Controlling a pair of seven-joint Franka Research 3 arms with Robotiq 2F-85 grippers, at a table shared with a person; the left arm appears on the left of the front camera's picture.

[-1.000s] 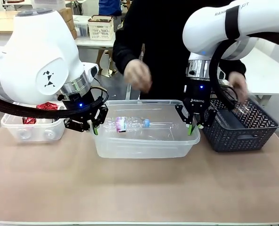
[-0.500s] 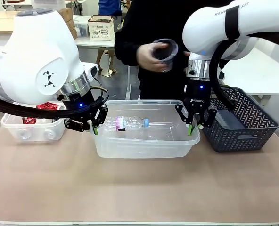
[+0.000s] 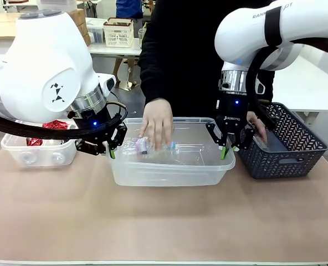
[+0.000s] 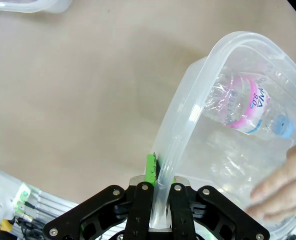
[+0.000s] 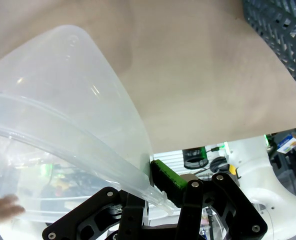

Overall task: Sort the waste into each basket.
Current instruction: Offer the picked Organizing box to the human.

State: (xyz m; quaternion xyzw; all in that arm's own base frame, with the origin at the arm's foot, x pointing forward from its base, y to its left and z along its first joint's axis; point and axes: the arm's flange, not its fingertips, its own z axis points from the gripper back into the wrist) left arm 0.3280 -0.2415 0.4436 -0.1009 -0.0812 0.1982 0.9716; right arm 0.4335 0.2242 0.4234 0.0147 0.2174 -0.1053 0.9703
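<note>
A clear tub [image 3: 169,172] stands mid-table with a clear bottle [image 3: 146,145] lying in it, pink label and blue cap. My left gripper [image 3: 112,148] is shut on the tub's left rim, and my right gripper [image 3: 225,149] is shut on its right rim. A person's hand [image 3: 156,128] reaches down into the tub beside the bottle. In the left wrist view my gripper [image 4: 160,181] pinches the rim [image 4: 188,120], with the bottle [image 4: 248,102] and the hand [image 4: 283,185] inside. The right wrist view has my gripper [image 5: 154,189] clamped on the rim [image 5: 88,155]. A second clear tub [image 3: 37,151] at the left holds crumpled red wrapping [image 3: 54,125].
A dark grey lattice basket [image 3: 288,145] stands right of the central tub, and the person's other hand [image 3: 258,126] rests in it. The person stands close behind the table. The near half of the brown tabletop [image 3: 164,221] is bare.
Half a second ago the person held a clear cup at chest height. Now one hand is down in the central tub and the other is in the grey basket. Both arms have stayed still.
</note>
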